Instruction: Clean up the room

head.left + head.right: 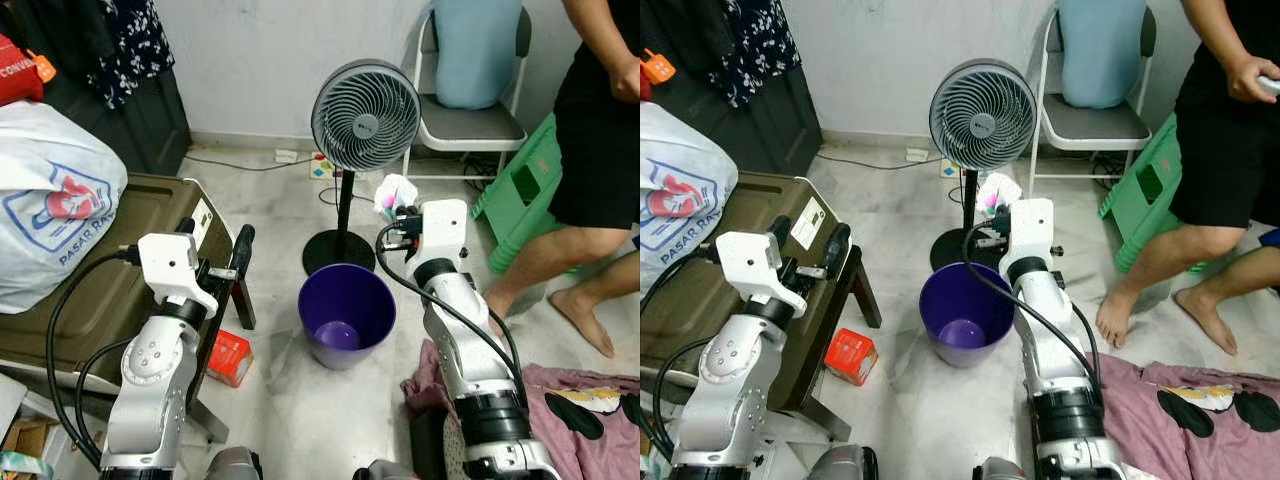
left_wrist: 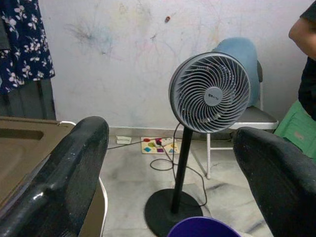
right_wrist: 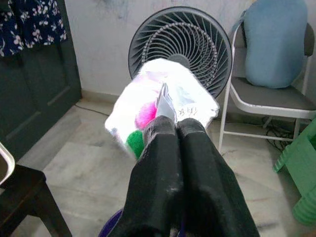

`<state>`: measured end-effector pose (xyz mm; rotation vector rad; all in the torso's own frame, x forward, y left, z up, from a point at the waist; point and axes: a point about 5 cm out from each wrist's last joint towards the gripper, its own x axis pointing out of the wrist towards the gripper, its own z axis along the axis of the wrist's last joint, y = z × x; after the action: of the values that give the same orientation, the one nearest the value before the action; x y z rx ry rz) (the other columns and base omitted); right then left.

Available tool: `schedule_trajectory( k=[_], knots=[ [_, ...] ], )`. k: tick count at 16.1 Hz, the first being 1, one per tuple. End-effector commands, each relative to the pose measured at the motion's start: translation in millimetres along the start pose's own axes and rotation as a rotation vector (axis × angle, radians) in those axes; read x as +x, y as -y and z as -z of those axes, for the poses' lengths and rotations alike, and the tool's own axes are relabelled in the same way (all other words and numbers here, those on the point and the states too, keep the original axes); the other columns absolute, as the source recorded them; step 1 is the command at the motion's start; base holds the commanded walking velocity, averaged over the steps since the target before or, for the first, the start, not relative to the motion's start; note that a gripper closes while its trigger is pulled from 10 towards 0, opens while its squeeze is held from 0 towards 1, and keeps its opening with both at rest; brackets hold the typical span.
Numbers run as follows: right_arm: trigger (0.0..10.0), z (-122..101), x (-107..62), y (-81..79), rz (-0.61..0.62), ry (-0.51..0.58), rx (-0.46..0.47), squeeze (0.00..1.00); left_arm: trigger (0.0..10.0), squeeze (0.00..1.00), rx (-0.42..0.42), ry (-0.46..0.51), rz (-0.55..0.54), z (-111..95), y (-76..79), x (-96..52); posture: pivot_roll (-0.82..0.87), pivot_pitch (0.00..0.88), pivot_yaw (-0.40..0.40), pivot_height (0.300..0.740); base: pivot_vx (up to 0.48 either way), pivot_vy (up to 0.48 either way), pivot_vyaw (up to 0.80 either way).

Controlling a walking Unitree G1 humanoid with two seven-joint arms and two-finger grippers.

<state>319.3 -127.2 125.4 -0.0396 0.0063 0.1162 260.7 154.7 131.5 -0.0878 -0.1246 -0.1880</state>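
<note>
Right tool (image 1: 396, 205) has its two black fingers (image 3: 187, 163) pressed together, clamped on a small crinkled white plastic wrapper with pink and green print (image 3: 160, 106). The wrapper sticks up past the fingertips, pinched low on one edge, so it is held loosely and could flutter. The tool holds it raised, just above and slightly behind the round purple plastic bin (image 1: 346, 312), which stands open on the floor below it; probably positioned there so the wrapper can drop straight in once the tool comes forward over the rim.

Left tool (image 1: 228, 262) is empty, fingers (image 2: 69, 168) spread wide apart, hovering beside the dark olive flat-topped worktop (image 1: 120, 250) at its side; the bin lies between the two tools. Looks parked and ready, not working.

Below the left tool, a small red carton (image 1: 229, 357) lies on the floor by the worktop leg, likely next litter to collect. A white printed plastic bag (image 1: 45, 200) sits on the worktop, outward of the left tool.

Just beyond the right tool stands a grey pedestal fan (image 1: 365, 115), close enough that airflow could disturb the wrapper if it is running; cannot tell if it is. Further off, a metal folding chair with a blue cushion (image 1: 470, 60), a green plastic stool (image 1: 525, 190), and a person's bare legs (image 1: 560, 270) out to the right tool's side.
</note>
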Motion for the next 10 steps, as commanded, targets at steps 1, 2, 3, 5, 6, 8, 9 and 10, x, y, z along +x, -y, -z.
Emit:
schedule_trajectory(
  k=[1,2,3,5,6,8,9,10],
  knots=[
    [10.0,-7.1,5.1,-4.1,-0.020,0.028,-0.012,0.00,10.0,0.00,0.000,-0.003,0.020,-1.5,2.1,1.8,0.06,0.065,-0.005,0.740,0.000,0.000,0.00],
    [10.0,-9.6,7.3,-5.9,-0.028,0.039,-0.013,0.00,10.0,0.00,0.001,-0.002,0.020,-2.0,2.0,2.0,0.06,0.061,-0.007,0.740,0.000,0.000,0.00],
    [10.0,-10.2,8.5,-7.2,-0.028,0.041,-0.012,0.00,10.0,0.00,0.002,0.000,0.017,-2.3,1.7,1.8,0.06,0.060,-0.007,0.740,0.000,0.000,0.59],
    [10.0,-9.3,8.6,-8.8,-0.030,0.039,-0.010,0.00,10.0,0.00,0.001,0.001,0.017,-2.2,1.4,1.3,0.06,0.056,-0.011,0.740,0.000,0.000,0.80],
    [10.0,-8.3,8.8,-9.5,-0.032,0.038,-0.010,0.00,10.0,0.00,0.001,0.002,0.016,-2.3,1.7,1.0,0.06,0.056,-0.011,0.740,0.000,0.000,0.00],
    [10.0,-6.4,10.0,-9.1,-0.031,0.036,-0.008,0.00,10.0,0.00,0.006,0.003,0.021,-2.4,2.0,1.1,0.07,0.051,-0.010,0.740,0.135,0.000,0.00],
    [10.0,-6.4,10.2,-9.2,-0.032,0.037,-0.008,0.00,10.0,0.00,0.007,0.003,0.022,-2.6,1.7,1.5,0.07,0.051,-0.010,0.740,0.270,0.000,0.00],
    [10.0,-6.3,10.2,-9.4,-0.032,0.037,-0.010,0.00,10.0,0.00,0.009,0.003,0.025,-2.9,1.6,1.7,0.07,0.051,-0.010,0.740,0.274,0.000,0.00]
  ],
)
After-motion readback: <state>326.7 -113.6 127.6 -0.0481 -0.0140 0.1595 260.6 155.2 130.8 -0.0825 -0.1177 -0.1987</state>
